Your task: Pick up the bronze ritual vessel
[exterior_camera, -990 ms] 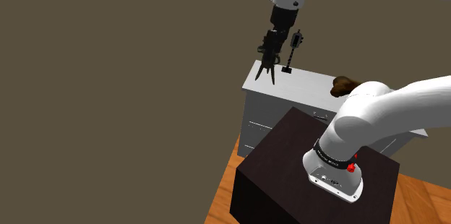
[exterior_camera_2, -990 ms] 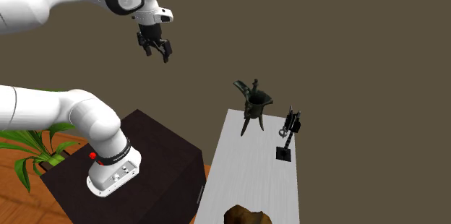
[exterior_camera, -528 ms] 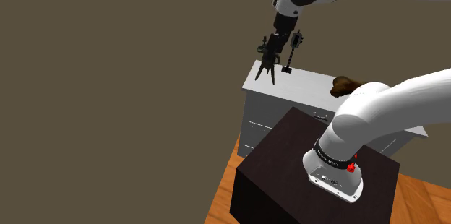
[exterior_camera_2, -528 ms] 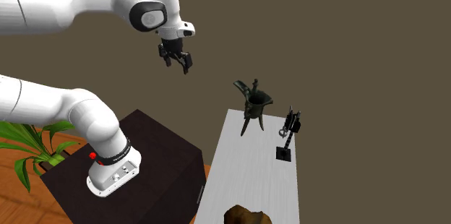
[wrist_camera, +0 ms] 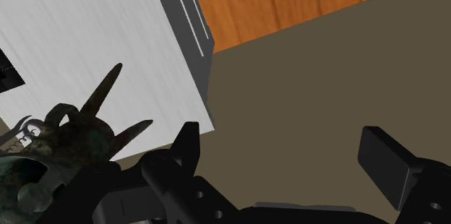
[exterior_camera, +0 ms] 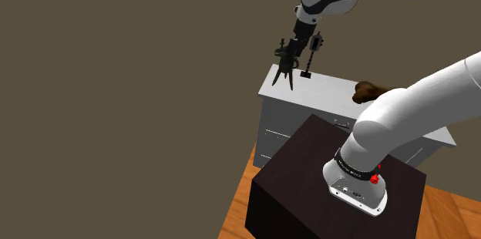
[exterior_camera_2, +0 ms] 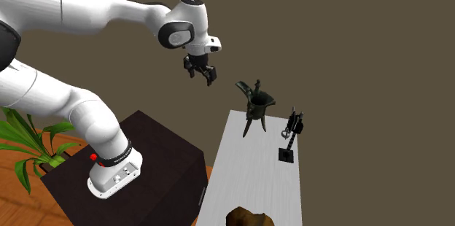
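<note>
My black two-finger gripper [exterior_camera_2: 202, 73] hangs spread apart, high and beside the dark bronze three-legged vessel [exterior_camera_2: 256, 106] standing at a corner of the grey cabinet top [exterior_camera_2: 251, 184], leaving me room to descend

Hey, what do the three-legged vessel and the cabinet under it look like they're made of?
Vessel: likely aged bronze, dark and dull with a mottled greenish patina, seen close in the wrist view. Cabinet: pale grey top with fine streaks, perhaps brushed metal or painted wood; the look leaves it open.
</note>
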Controlling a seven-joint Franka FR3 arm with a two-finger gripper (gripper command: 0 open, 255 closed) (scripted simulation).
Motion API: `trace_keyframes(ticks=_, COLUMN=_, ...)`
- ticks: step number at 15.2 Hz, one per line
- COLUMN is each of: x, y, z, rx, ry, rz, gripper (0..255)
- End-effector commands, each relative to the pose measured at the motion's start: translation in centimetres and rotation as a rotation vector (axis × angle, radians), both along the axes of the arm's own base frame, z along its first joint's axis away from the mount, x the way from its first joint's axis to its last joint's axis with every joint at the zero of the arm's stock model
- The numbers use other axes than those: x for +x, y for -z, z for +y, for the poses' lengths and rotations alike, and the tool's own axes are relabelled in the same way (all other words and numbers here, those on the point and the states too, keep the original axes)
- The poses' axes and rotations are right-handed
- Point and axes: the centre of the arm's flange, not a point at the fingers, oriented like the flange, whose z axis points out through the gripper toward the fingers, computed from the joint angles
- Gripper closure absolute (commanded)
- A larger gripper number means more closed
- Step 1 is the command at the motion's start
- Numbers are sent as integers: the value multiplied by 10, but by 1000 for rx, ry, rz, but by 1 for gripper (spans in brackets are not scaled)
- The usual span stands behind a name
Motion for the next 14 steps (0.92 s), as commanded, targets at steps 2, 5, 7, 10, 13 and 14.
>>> trace_keyframes(ticks=2, x=7, y=17, z=-35, rx=1, ry=16, rz=-14, gripper=0)
trace_keyframes(ticks=5, x=17, y=34, z=-69, rx=3, ry=32, rz=-26, gripper=0)
trace_keyframes(ticks=7, x=23, y=45, z=-91, rx=5, ry=43, rz=-35, gripper=0)
trace_keyframes(ticks=10, x=32, y=63, z=-125, rx=8, ry=59, rz=-47, gripper=0)
trace_keyframes(ticks=13, x=41, y=80, z=-160, rx=10, ry=75, rz=-60, gripper=0)
trace_keyframes(ticks=14, x=44, y=86, z=-171, rx=11, ry=80, rz=-64, gripper=0)
